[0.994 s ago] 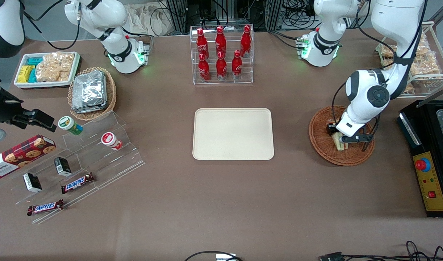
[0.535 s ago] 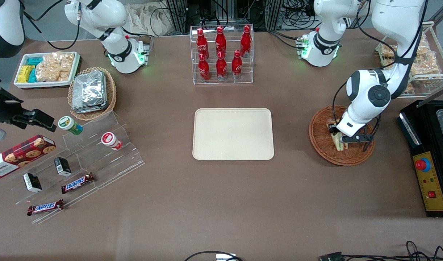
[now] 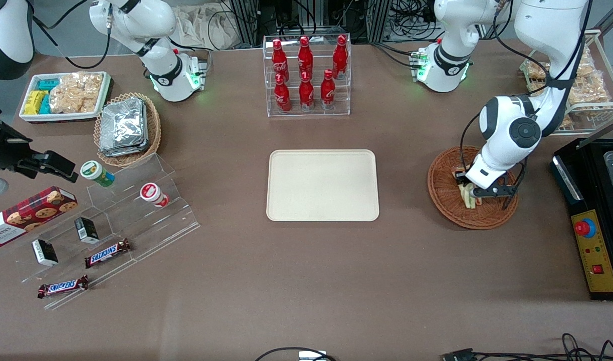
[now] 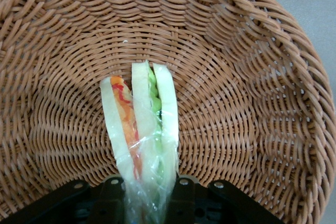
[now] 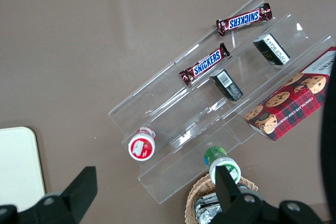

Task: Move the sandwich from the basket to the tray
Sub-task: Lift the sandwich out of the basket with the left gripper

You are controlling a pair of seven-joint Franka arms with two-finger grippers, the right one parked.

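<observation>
Hand [image 3: 470, 196] inside basket [image 3: 444, 193], pinching sandwich [image 4: 142, 129] by wrapped end. Risk: slick wrap slips, wedge drops before reaching tray [image 3: 322, 185], at 9 o'clock of basket.

Brown table [image 3: 296, 281], cable clutter [image 3: 406, 15] above.

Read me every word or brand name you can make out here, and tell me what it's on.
"SNICKERS": two candy bars on the clear stand.
"WALKERS": cookie box; its smaller print is too small to read.
Red bottles: white script, unreadable.
Sandwich, held in the gripper over the basket: no text.
</observation>
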